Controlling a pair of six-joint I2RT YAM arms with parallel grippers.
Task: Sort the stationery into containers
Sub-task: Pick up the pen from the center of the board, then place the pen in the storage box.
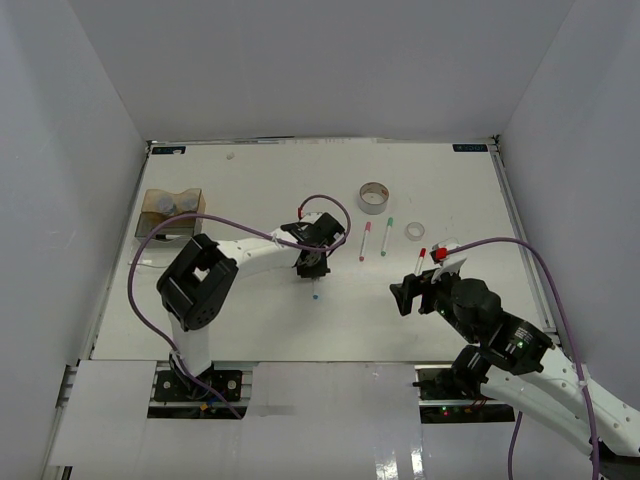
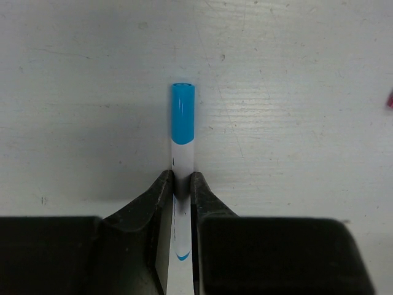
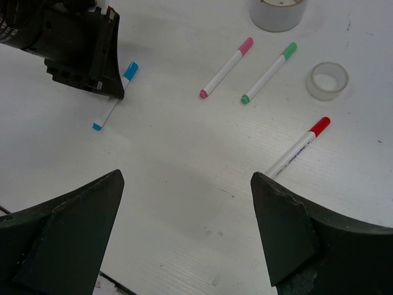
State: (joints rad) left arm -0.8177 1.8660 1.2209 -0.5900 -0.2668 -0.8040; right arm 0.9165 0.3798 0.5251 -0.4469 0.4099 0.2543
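so the left gripper [image 2: 182, 184] is pinching the blue marker [image 2: 183, 117] mid-barrel, cap straight out front, amber box [image 1: 172, 232] over on its side, right gripper [image 3: 185, 179] wide open.

Left end effector [image 3: 114, 90] on blue marker [image 3: 105, 115]

The bench [image 2: 295, 74] is matt white, faintly grained and lightly scuffed. The blue-capped marker [image 2: 182, 123] has a smooth white plastic barrel and a satin blue cap. The pink-capped marker [image 3: 226, 67], green-capped marker [image 3: 270, 72] and red-capped marker [image 3: 301, 146] look to be the same plastic. The jaws of the left gripper [image 2: 182, 178] and the right gripper [image 3: 186, 178] are matt black plastic. At twelve o'clock of the green cap, the large tape roll [image 3: 277, 15] has a slight sheen. At the cap's four o'clock, the small tape roll [image 3: 327, 80] is cloudy and translucent. The amber box [image 1: 172, 213] is translucent plastic.
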